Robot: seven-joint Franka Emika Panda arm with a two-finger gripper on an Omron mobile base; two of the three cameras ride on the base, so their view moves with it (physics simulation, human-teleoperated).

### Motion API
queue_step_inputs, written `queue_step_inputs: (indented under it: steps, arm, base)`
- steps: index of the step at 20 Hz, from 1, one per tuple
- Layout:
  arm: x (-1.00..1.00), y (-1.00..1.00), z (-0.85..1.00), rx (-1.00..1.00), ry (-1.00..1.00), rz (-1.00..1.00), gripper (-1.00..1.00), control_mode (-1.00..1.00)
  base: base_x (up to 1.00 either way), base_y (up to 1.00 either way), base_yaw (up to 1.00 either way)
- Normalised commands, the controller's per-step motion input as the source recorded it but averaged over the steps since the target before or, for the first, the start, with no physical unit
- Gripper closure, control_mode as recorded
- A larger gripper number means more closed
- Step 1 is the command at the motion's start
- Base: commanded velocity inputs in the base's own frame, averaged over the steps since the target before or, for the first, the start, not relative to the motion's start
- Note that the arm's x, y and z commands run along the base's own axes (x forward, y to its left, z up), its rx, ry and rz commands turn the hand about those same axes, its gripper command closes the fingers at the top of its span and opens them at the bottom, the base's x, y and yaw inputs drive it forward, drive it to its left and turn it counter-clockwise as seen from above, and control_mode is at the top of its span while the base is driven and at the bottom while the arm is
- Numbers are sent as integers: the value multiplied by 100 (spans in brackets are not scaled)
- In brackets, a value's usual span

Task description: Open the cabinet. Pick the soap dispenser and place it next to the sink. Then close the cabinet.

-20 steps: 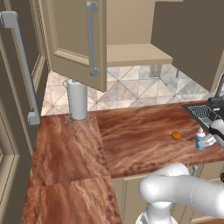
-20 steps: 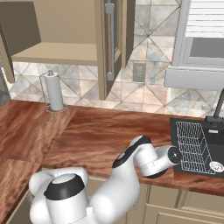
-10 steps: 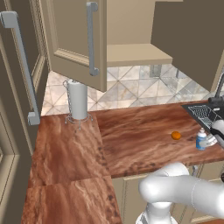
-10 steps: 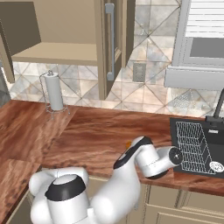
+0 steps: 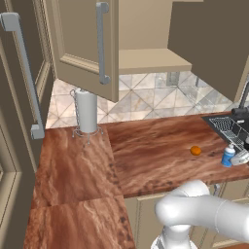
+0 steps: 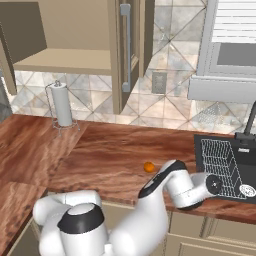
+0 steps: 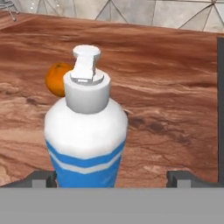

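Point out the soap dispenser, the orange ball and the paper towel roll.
soap dispenser (image 7: 86,144), hand view, on the white shoulder of the bottle.
orange ball (image 5: 195,151), left base view, on the middle of the ball.
paper towel roll (image 6: 62,108), right base view, on the white side of the roll.

Arm low, tool (image 7: 111,177) open (fingers wide)

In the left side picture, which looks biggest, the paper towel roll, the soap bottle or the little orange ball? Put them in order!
1. Paper towel roll, by far the biggest.
2. Soap bottle, much smaller.
3. Orange ball, smallest.
The bottle and ball sit close together on the counter, so nearness to the camera does not change their order.
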Motion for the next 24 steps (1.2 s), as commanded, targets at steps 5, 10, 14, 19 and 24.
queue_step_inputs:
  steps: [5, 10, 14, 19, 24]
  arm:
    - [-3, -11, 0, 1, 0, 0, -100, -100]
    - [-14, 0, 7, 0, 0, 0, -100, -100]
    - [-38, 0, 19, 0, 0, 0, -100, -100]
    - [-51, 0, 24, 0, 0, 0, -100, -100]
    - [-50, 0, 27, 0, 0, 0, -100, -100]
  base:
    - [0, 0, 0]
    - [0, 0, 0]
    - [0, 0, 0]
    - [0, 0, 0]
    - [0, 0, 0]
